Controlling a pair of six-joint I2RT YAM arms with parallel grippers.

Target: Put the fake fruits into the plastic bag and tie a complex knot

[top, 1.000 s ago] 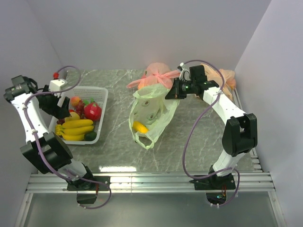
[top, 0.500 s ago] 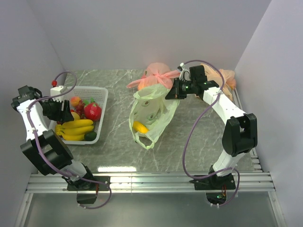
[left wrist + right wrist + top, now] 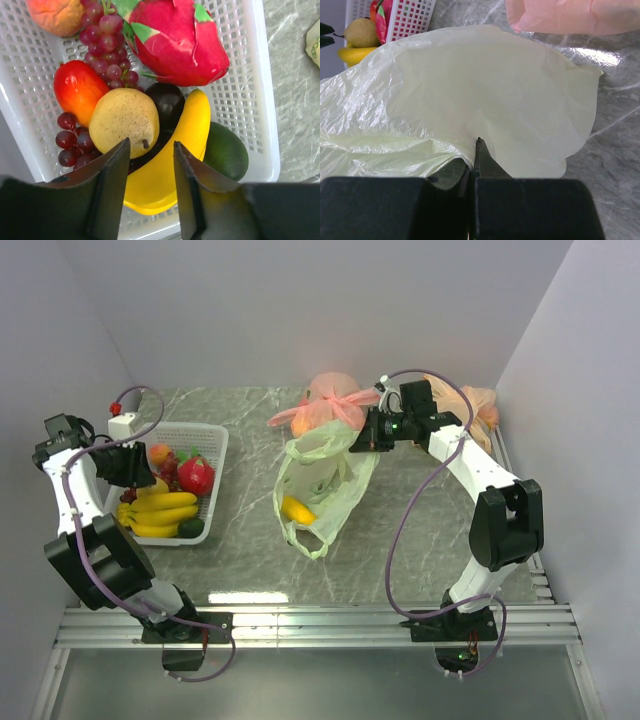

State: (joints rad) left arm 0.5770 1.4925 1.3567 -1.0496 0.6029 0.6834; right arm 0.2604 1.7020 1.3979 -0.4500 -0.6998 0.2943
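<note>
Far left of the overhead view, the left fingers hang over the white basket. They're spread to a middling gap with nothing in them, lined up over the big banana and the yellow pear touching it. Most of the fake fruits sit in that basket, packed against each other.

In the centre of the frame, the plastic bag is lifted by its top edge, its lower end resting on the desk. One yellow piece shows through the film near the bottom. Over on the right, the right fingers are pinched tight on a fold of the bag, with the pink bag just behind.

Here's what I'd worry about:
- **Bad grab:** the fruits are glossy and crowded, so closing on the banana could catch the pear too, or squirt one out over the rim.
- **Bag mouth:** the mouth looks droopy rather than wide, so a fruit dropped from the left could hit the film and roll off.
- **Thin pinch:** if the film slides out of the right fingers, the bag collapses.
</note>
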